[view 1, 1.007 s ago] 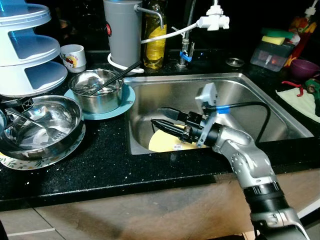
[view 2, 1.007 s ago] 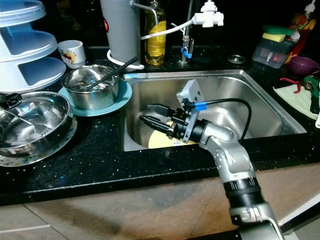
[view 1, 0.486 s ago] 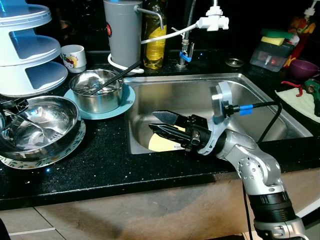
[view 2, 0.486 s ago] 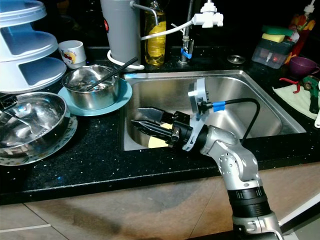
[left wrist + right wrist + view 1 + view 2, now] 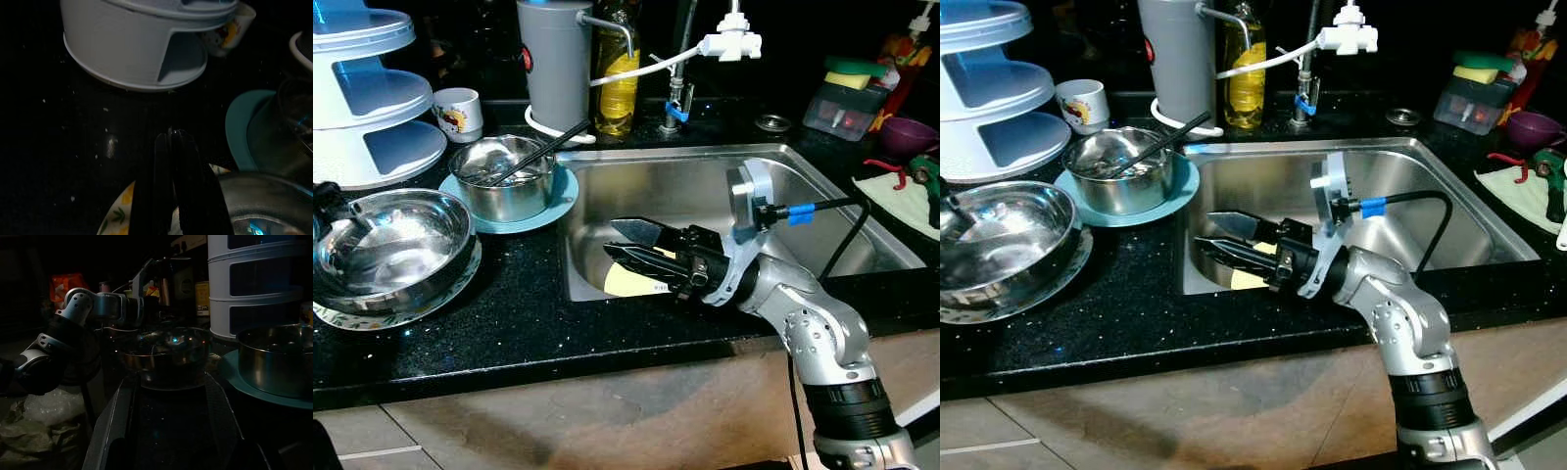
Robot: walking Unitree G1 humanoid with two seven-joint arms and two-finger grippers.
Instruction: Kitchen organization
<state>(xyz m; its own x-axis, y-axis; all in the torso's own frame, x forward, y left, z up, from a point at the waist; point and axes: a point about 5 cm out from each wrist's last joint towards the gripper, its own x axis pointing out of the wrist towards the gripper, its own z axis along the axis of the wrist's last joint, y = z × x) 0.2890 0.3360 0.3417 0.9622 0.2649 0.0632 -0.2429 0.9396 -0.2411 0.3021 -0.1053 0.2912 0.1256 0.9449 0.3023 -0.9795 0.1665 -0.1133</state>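
oil bottle [image 5: 617, 73] behind sink | sponge box [image 5: 845, 98] right | purple bowl [image 5: 907, 134] far right

Right arm bent, right pincer [image 5: 625, 245] level, fingers spread; left pincer [image 5: 174, 142] fingers pressed together

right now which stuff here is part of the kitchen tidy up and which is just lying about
Likely part of the job:
right gripper, open, over the sink
yellow plate in the sink
large steel bowl
small steel pot
left gripper, shut, by the large bowl

Just lying about:
oil bottle
mug
purple bowl
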